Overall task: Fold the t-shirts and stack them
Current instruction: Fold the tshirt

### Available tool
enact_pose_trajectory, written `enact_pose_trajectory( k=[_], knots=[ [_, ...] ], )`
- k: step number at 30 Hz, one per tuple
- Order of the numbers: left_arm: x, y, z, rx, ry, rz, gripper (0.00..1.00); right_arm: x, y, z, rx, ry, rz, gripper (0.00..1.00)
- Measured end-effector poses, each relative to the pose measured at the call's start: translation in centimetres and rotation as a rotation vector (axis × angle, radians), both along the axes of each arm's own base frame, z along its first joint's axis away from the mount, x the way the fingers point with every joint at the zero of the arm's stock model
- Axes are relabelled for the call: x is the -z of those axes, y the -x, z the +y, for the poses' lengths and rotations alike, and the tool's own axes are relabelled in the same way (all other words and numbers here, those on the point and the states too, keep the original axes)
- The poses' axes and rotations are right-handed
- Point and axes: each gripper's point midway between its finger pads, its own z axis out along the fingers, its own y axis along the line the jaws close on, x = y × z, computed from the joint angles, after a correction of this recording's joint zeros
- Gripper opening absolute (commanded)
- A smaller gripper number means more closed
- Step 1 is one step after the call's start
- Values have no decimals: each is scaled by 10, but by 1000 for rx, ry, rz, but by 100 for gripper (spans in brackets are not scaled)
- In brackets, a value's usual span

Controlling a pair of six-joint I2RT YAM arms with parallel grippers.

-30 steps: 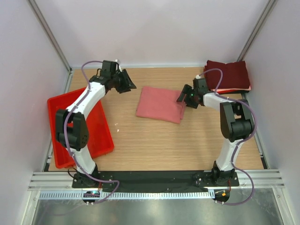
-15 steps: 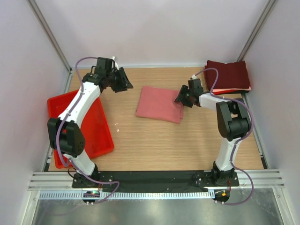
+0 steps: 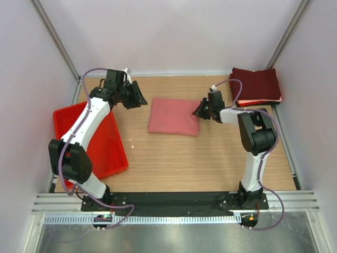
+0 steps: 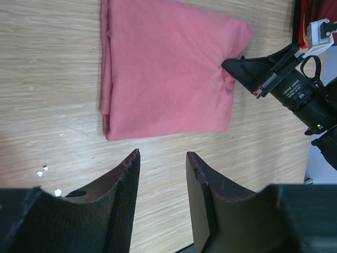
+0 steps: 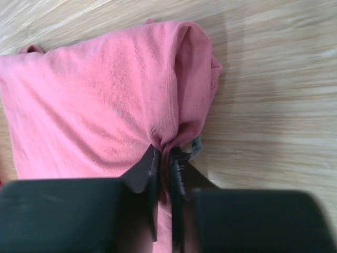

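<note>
At the middle of the table (image 3: 174, 163), in the top view, the salmon-pink t-shirt (image 3: 172, 117) lies folded into a flat rectangle. The right gripper (image 3: 202, 110) meets its right edge; the left gripper (image 3: 138, 98) hangs just off its far left corner, clear of the cloth. Well to the shirt's right and farther back, the folded dark maroon t-shirts (image 3: 256, 83) sit stacked; well to its left lies the red tray (image 3: 105, 147).

From the left wrist, the pink shirt fills the upper part of the picture. The left gripper's two dark fingers (image 4: 124, 205) stand apart with bare wood between them — nothing held — just short of the shirt's near edge. At a side edge the right gripper bites the cloth. A few white specks (image 4: 45, 169) dot the wood beside the shirt.

From the right wrist, the jaws press together on a bunched fold of the pink shirt's edge — clamped on it — while the rest lies flat.
</note>
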Motion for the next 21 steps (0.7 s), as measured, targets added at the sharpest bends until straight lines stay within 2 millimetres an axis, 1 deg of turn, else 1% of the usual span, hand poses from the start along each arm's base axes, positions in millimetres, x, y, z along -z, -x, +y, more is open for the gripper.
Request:
enact_pose_trajectory(
  k=[5, 8, 12, 15, 21],
  knots=[
    [-4, 3, 2, -3, -1, -13, 42, -2, 0, 10, -20, -66, -25, 1],
    [-3, 3, 3, -6, -9, -13, 42, -3, 0, 11, -32, -78, -27, 1],
    [-1, 2, 6, -16, -22, -14, 42, -6, -2, 3, -44, -62, -2, 1],
    [-1, 2, 6, -17, -27, -15, 42, -13, -6, -7, -70, 3, 21, 1],
    [-1, 2, 7, -15, -29, -17, 42, -45, -20, -26, -120, 148, 38, 1]
  ],
)
